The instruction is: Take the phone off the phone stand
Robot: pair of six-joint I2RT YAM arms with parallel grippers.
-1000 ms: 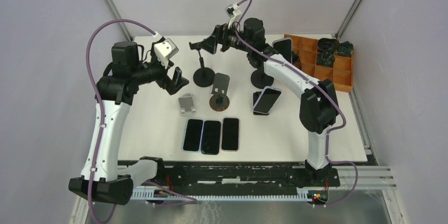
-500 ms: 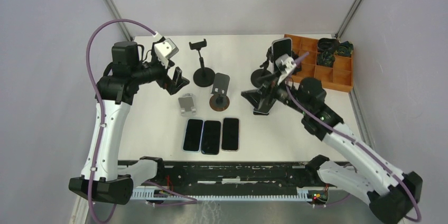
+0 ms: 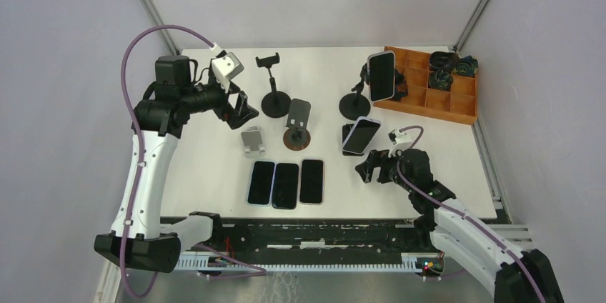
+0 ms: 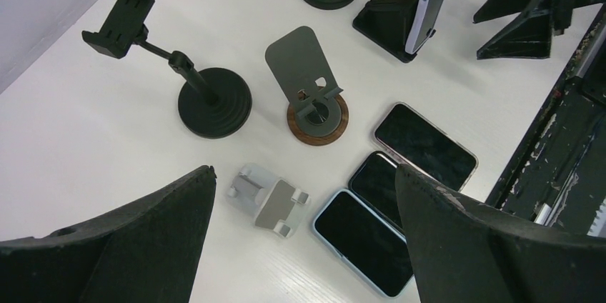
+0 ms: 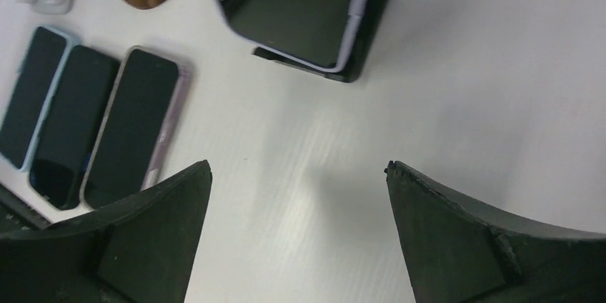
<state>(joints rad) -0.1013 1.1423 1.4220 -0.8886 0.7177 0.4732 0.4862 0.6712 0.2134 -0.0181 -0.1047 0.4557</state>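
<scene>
A phone (image 3: 381, 76) is clamped upright in a black stand (image 3: 353, 105) at the back right. A second phone (image 3: 361, 135) leans on a black wedge stand (image 5: 368, 17) mid-right, and shows in the right wrist view as the leaning phone (image 5: 300, 10). My right gripper (image 3: 370, 166) hovers open just in front of it, nothing between its fingers; in its own view the right gripper (image 5: 298, 166) is over bare table. My left gripper (image 3: 241, 112) is open at the left, high above the small stands, with nothing in the left gripper (image 4: 304, 171).
Three phones (image 3: 286, 183) lie flat side by side near the front. Empty stands: a black clamp stand (image 3: 271, 85), a grey plate stand on a wooden base (image 3: 297, 124) and a small white stand (image 3: 253, 140). An orange compartment tray (image 3: 464, 106) sits at the back right.
My right arm has swung from the back, near the clamp stand, down to the front right, ending low in front of the wedge stand. The left arm has barely moved.
</scene>
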